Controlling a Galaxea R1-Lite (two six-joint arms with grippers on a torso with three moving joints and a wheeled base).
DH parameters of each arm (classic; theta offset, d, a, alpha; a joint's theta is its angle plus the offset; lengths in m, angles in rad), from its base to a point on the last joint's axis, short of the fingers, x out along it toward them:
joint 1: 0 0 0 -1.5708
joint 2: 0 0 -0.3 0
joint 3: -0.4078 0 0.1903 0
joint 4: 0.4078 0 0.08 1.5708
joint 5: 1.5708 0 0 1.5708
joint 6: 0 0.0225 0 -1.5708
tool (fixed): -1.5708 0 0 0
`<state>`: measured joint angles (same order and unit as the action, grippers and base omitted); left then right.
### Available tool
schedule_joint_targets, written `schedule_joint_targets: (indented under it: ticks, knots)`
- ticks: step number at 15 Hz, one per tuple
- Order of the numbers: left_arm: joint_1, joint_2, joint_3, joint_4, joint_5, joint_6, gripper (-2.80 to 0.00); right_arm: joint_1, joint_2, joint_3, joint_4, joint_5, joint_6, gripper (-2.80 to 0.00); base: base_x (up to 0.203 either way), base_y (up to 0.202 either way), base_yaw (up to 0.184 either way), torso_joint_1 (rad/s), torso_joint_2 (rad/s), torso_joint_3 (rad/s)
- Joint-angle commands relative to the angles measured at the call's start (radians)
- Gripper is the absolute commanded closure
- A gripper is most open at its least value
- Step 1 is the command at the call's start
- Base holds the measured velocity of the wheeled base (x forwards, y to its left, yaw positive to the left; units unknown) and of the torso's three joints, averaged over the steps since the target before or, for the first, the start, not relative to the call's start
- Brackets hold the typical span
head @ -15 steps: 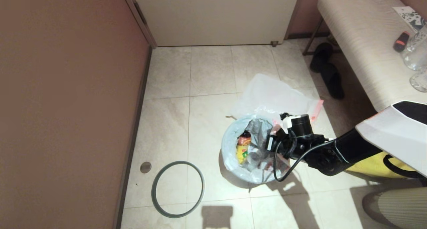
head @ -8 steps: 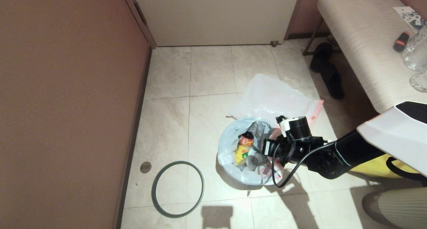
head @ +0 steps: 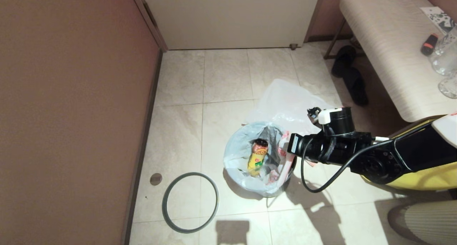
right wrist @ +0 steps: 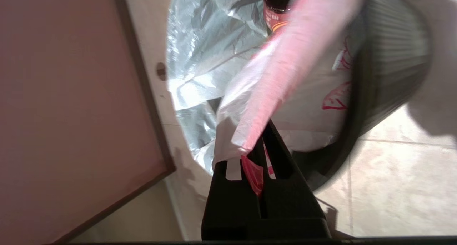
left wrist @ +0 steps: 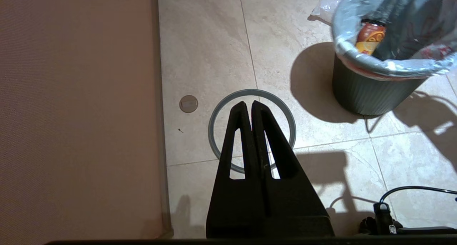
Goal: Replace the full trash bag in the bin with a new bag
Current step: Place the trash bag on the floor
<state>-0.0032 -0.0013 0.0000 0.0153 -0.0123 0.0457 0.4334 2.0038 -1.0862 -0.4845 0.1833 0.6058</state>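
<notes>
The black bin (head: 289,166) stands on the tiled floor, lined by the full trash bag (head: 237,148) with a yellow-labelled bottle (head: 257,159) inside. My right gripper (head: 285,153) is at the bin's right rim, shut on the bag's pink hem (right wrist: 285,70). The right wrist view shows the hem pulled taut from the gripper (right wrist: 264,130), with the bin wall (right wrist: 392,59) beside it. The new bag (head: 289,102) lies flat on the floor just behind the bin. The grey hoop (head: 190,202) lies to the left. My left gripper (left wrist: 249,104) hangs shut and empty above the hoop (left wrist: 221,105).
A brown wall (head: 71,113) closes the left side and a white door (head: 232,16) the back. A bench (head: 385,48) with glassware stands at the right, black slippers (head: 351,77) beneath it. A yellow tote (head: 421,179) sits under my right arm. A floor drain (head: 156,179) lies near the hoop.
My right arm has lifted and drawn back to the right with the pink hem in its grip. The bag's mouth and the bin have shifted a little to the left.
</notes>
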Motion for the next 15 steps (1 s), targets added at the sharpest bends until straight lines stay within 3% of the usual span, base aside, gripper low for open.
schedule_joint_targets:
  ticks: [1, 5, 8, 11, 13, 15]
  knots:
    - [0.000, 0.001, 0.000, 0.000, 0.000, 0.000, 0.00, -0.004, -0.014, 0.001, -0.003, 0.014, 0.005, 0.00, 0.000, 0.000, 0.000, 0.000, 0.00, 0.000]
    - [0.000, 0.001, 0.000, 0.000, 0.000, -0.001, 0.00, -0.056, 0.088, 0.041, 0.001, 0.002, -0.103, 0.00, 0.000, 0.000, 0.000, 0.000, 0.00, 0.000]
    - [0.000, 0.001, 0.000, 0.000, 0.000, 0.000, 0.00, -0.072, 0.161, 0.007, 0.000, -0.014, -0.142, 0.00, 0.000, 0.000, 0.000, 0.000, 0.00, 0.000]
    - [0.000, 0.001, 0.000, 0.000, 0.000, 0.000, 0.00, 0.027, 0.147, -0.018, 0.010, -0.026, -0.152, 0.00, 0.000, 0.000, 0.000, 0.000, 0.00, 0.000]
    - [0.000, 0.001, 0.000, 0.000, 0.000, 0.000, 0.00, 0.092, 0.192, -0.021, 0.015, -0.101, -0.205, 0.00, 0.000, 0.000, 0.000, 0.000, 0.00, 0.000]
    - [0.000, 0.001, 0.000, 0.000, 0.000, 0.000, 0.00, 0.106, 0.248, -0.036, -0.006, -0.172, -0.256, 0.00, 0.000, 0.000, 0.000, 0.000, 0.00, 0.000]
